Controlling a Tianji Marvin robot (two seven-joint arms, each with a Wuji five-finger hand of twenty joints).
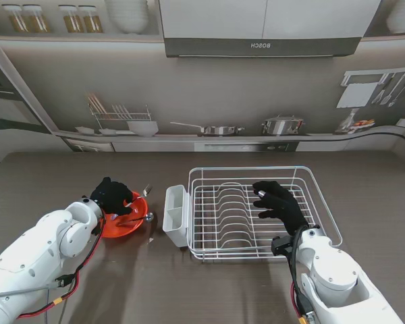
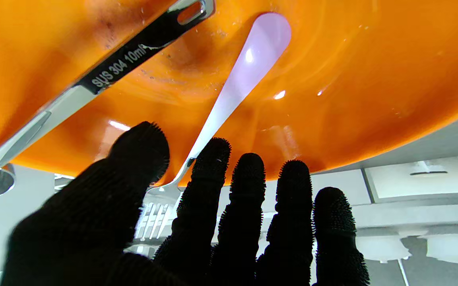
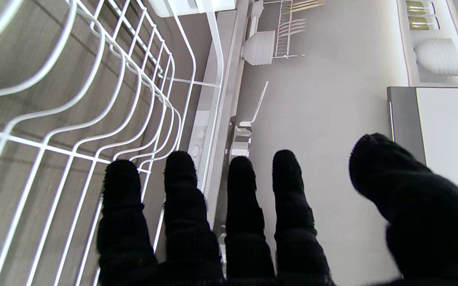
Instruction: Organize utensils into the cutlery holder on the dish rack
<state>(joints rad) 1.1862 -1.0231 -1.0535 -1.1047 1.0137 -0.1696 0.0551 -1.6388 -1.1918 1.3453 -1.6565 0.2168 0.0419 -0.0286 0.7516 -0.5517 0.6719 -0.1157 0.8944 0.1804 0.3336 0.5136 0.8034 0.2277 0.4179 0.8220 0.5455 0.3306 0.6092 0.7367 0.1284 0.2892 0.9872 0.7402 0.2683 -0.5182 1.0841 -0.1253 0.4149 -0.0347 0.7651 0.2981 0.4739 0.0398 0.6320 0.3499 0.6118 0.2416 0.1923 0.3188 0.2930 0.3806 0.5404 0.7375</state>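
Dish rack: white wire, centre-right of the stand frame, on the brown table. Cutlery holder: white, hung on the rack's left end, nothing visible inside.

Right hand: lower centre-right of frame, hovering over the rack's right half, palm down, fingers extended and spread, thumb out to the side; holds nothing.

Orange bowl: left of centre, just beside the holder, apart from it. It holds a steel measuring spoon marked "SUS 304 10ml" and a fork with tines toward the holder.

Left hand: over the bowl, palm down, fingers straight and loosely spread above the fork handle; nothing gripped. Contact cannot be determined.
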